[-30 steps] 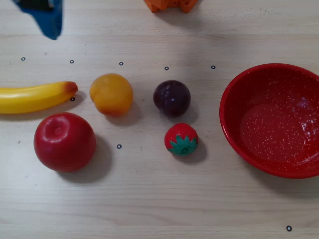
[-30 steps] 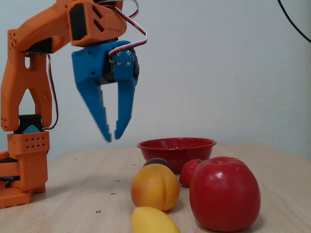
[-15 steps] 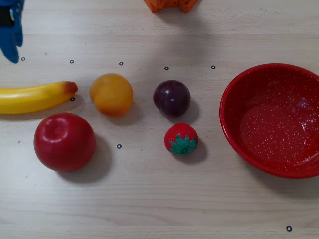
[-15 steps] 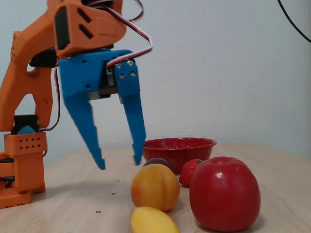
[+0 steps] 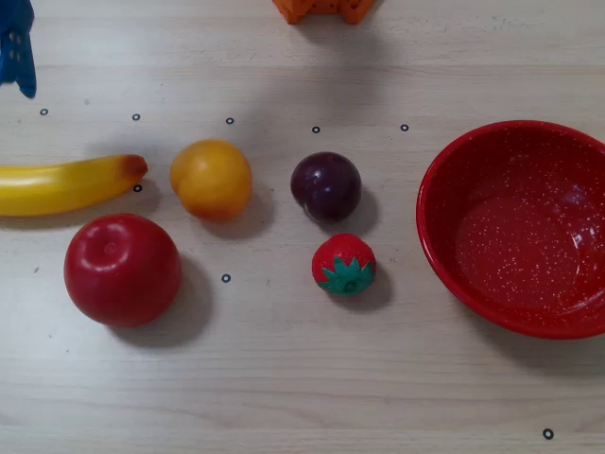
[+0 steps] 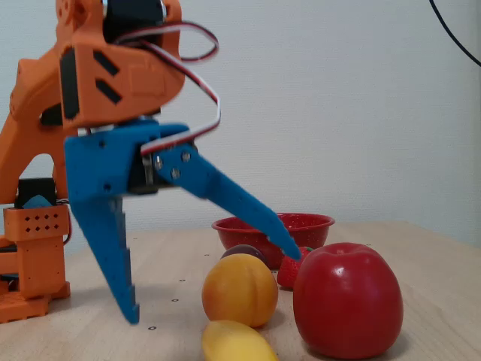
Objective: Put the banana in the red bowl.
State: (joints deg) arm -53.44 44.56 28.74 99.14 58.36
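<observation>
The orange arm (image 6: 90,90) stands tall at the table's back edge, the biggest thing here, and its blue gripper (image 6: 214,289) hangs with the two fingers spread wide apart, nothing between them, tips above the wood. Next in size is the red bowl (image 5: 444,161), sitting at the right edge in the overhead view; it looks empty, only its speckled inside and a patch of glare showing. Then the red apple (image 5: 123,270), and just above it in that view the banana (image 5: 66,184), lying flat at the far left edge with its reddish-brown tip pointing toward the orange-yellow fruit (image 5: 211,179), near it but not touching. Its other end runs out of the picture. Smaller again are the dark plum (image 5: 326,186) and the little strawberry (image 5: 344,264), both between the banana and the bowl.

The job looks barely begun: the banana is on the table, well apart from the bowl. To my eye the arm should come down over the banana's middle, fingers straddling its width, clear of the apple just beside it. A glossy curved skin may slip, so a centred grip seems wise. The carry should then go high over the plum and strawberry.
</observation>
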